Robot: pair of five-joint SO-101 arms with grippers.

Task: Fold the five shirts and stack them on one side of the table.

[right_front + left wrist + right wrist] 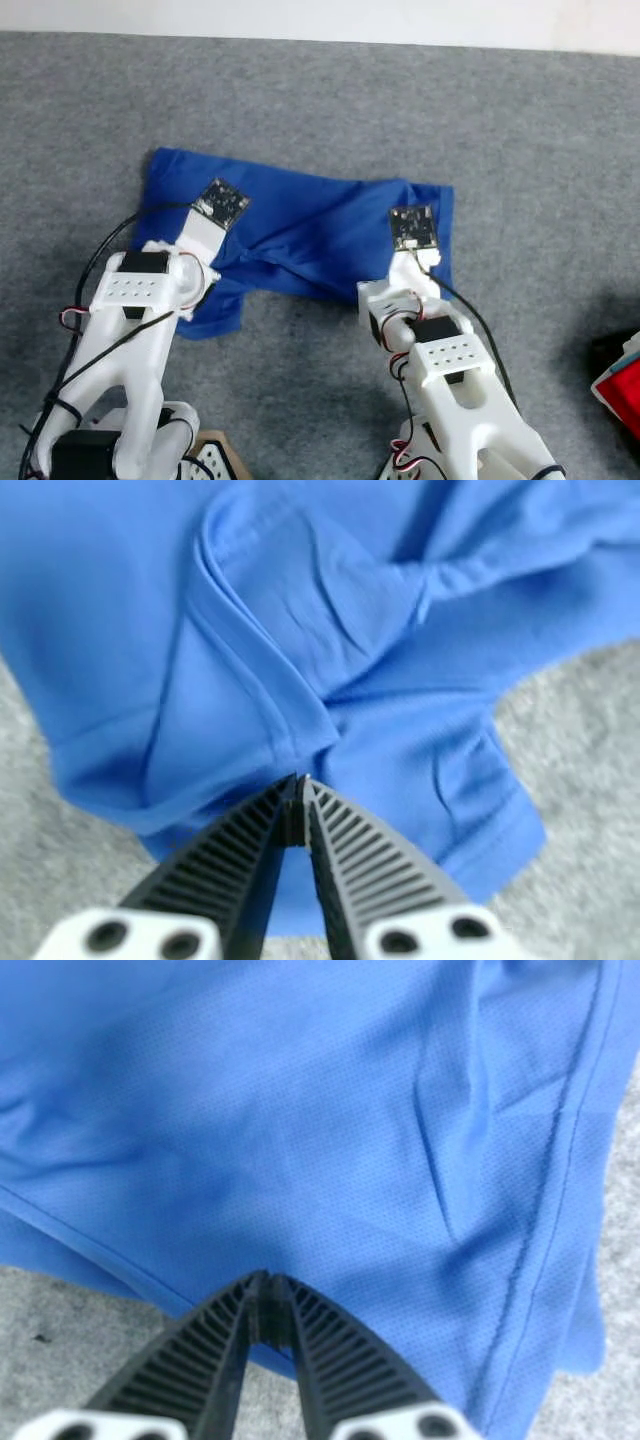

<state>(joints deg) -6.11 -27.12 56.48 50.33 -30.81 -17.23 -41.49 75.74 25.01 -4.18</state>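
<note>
Grey worktop (320, 90) | blue shirt (310, 235) rumpled at centre | left claw (297, 790) closed over a fold, right claw (262, 1285) closed over its near hem | light, limp, drapes; best held at hem corners

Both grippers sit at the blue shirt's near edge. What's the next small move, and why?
Probably move the left gripper over the shirt and keep the right still: the left gripper and right gripper look shut over the blue shirt, which lies folded in half.

White plastic arms (135, 300) carry black cables (478, 318); left claw (298, 780) and right claw (265, 1278) are ribbed black.
</note>
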